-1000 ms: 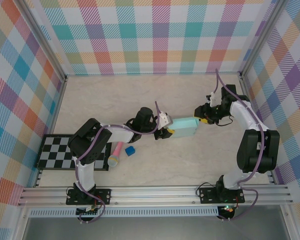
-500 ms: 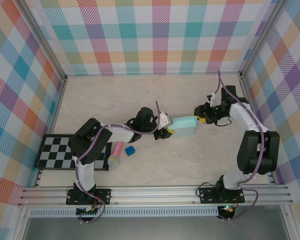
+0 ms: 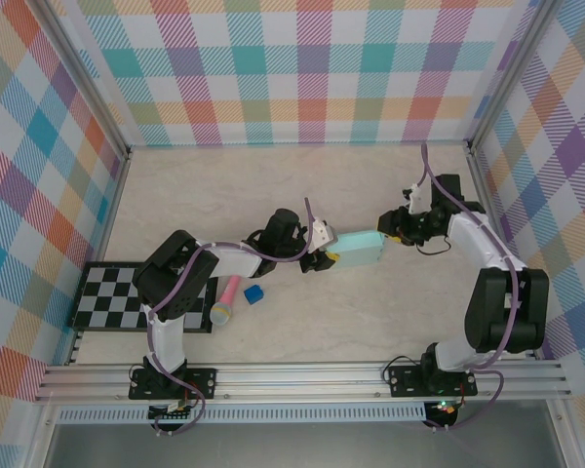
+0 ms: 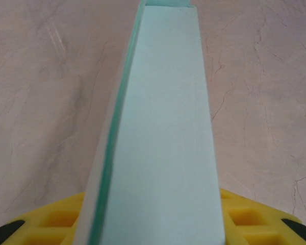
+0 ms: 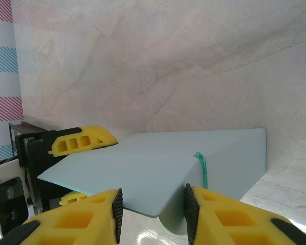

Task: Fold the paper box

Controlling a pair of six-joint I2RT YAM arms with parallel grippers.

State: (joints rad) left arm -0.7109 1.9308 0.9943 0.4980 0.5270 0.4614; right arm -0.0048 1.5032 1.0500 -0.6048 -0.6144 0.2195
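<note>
Top external view shows the paper box (image 3: 359,251) lying between the two pincers, down by the tabletop (image 3: 273,185). The left pincer (image 3: 328,255) is at one end of it and the right pincer (image 3: 388,226) is at the other end. From the left wrist, the box runs straight out from between the yellow fingers (image 4: 245,219), so this pincer is closed on the box and holding it. From the right wrist, the right pincer has a narrow gap, and a corner of the box sits just in front of that gap. I cannot tell if it is squeezing the card or only close to it. A thin flap edge (image 5: 200,163) sticks up just above the right finger. I think the job now is to tuck in this end of the box. To do it well, the left pincer should hold firm but not squash the box, because the card is thin and bends easily. The right pincer should push the flap slowly and straight toward the left pincer, so the fold lands on its crease and the box does not twist.
</note>
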